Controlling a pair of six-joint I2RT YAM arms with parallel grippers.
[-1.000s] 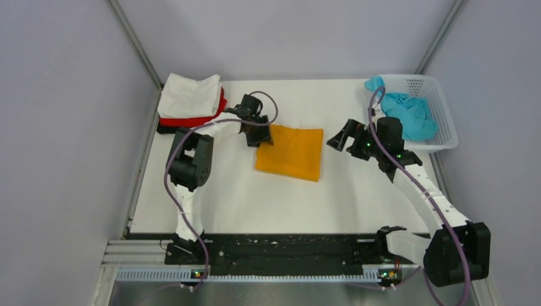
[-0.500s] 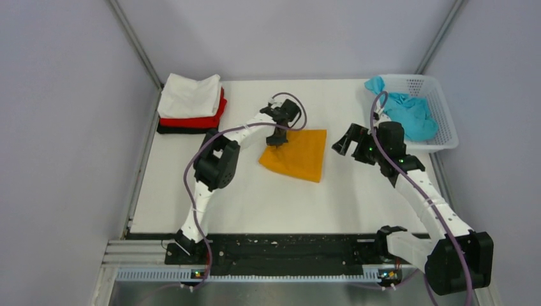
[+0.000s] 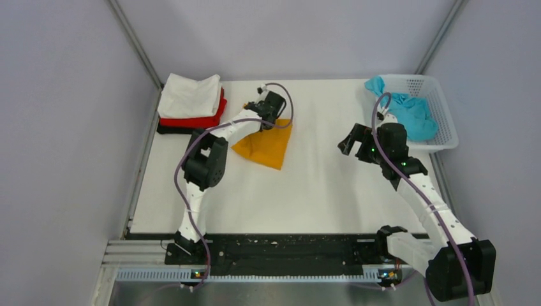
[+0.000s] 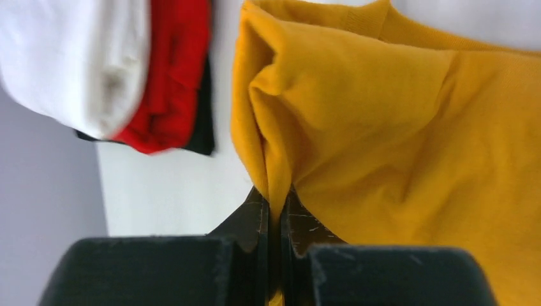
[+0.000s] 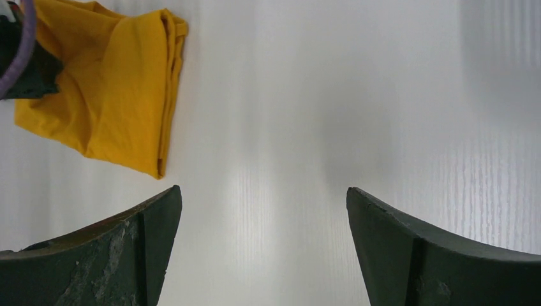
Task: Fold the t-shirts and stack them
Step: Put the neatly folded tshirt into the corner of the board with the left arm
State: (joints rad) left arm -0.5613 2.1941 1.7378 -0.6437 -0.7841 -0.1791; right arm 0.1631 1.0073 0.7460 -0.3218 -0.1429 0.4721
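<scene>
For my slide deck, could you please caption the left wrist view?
Left gripper shut on the orange-yellow t-shirt, folded stack beside it.

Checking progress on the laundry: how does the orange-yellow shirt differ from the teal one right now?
The orange-yellow shirt is folded and on the table; the teal shirt lies crumpled in the white basket. The left gripper is shut on a fold of the orange-yellow shirt; no gripper holds the teal shirt. Shared: neither is on the stack at the far left corner.

shirt stack [image 3: 190,95] far l, basket [image 3: 448,118] far r
</scene>
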